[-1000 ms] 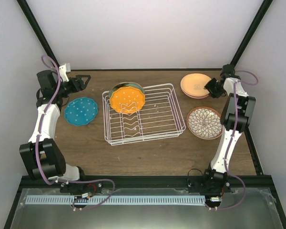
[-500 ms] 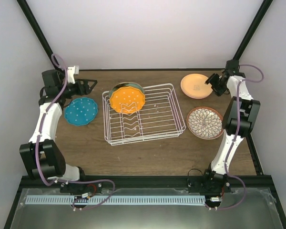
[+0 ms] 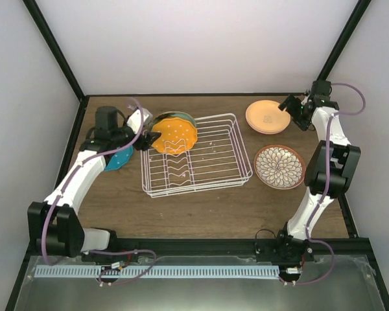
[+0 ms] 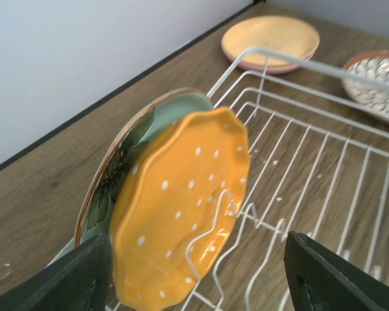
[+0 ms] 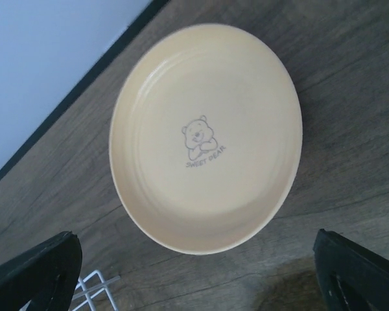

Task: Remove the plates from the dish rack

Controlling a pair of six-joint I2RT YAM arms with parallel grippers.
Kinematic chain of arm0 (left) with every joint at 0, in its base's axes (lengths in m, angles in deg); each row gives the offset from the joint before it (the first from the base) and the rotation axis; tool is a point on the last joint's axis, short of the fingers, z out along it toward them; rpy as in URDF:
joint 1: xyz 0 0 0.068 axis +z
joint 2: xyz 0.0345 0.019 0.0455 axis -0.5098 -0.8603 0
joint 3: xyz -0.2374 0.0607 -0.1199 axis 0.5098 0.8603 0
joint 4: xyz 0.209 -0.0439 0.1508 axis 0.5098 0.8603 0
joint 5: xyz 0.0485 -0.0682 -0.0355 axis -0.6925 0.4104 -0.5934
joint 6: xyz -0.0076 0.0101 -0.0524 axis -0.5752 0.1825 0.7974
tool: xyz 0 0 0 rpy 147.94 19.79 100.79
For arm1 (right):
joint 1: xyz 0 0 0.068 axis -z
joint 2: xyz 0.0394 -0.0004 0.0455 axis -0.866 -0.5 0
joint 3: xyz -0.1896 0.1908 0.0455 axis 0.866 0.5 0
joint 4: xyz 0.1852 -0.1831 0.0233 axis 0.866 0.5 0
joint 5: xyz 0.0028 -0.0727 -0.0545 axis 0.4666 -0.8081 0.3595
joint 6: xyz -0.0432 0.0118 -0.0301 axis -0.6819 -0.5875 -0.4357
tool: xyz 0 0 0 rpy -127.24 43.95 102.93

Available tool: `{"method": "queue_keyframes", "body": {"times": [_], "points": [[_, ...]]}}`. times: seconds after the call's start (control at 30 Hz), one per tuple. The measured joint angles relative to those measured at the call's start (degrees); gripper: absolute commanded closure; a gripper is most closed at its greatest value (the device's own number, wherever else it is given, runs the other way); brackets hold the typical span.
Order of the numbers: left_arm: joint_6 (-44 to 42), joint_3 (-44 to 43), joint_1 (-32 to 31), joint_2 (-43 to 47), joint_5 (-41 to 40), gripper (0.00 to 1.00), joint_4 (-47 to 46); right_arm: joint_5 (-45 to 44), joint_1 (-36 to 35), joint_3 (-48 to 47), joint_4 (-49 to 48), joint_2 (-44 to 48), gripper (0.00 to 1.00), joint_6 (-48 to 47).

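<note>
Table (image 3: 201,207) of brown wood, holding one rack and six plates.

Left edge: white-dotted teal plate (image 3: 121,159), flat on the wood and mostly hidden under the left arm.

Left gripper (image 3: 150,139) – at the rack's left end, jaws standing well apart and empty. In the wrist view its fingers (image 4: 71,275) frame the lower edge of the orange plate; contact with that plate cannot be told.

Dish rack (image 3: 214,159), white wire, in the middle of the table. Two plates stand on edge at the far end of its zigzag dividers:
- scalloped orange plate (image 3: 174,136) with white dots, leaning back;
- sage green plate (image 3: 175,116) with a brown rim, just behind the orange one and touching it.

The other slots carry nothing.

Far right corner: pale yellow plate (image 3: 267,115) with a small bear print, stacked on the pink plate (image 3: 266,131), of which only the rim shows.

Right edge, nearer than that stack: brown-floral white plate (image 3: 279,166), flat.

Right gripper (image 3: 289,113) – hangs at the right side of the yellow plate, jaws spread wide, nothing between them.
</note>
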Motion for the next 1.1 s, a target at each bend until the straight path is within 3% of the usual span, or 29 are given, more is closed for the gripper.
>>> {"method": "queue_keyframes", "body": {"times": [0.43,1.1], "points": [[-5.88,2.54,-1.31,-5.88,-8.76,0.35,-9.35,-1.53,0.0,9.64,-5.11,9.81,0.0,-4.28],[-7.91,4.13,-3.39,-13.27,-12.83,0.37,-15.72,-1.9,0.0,12.22,-6.86,13.57,0.0,-4.52]]}}
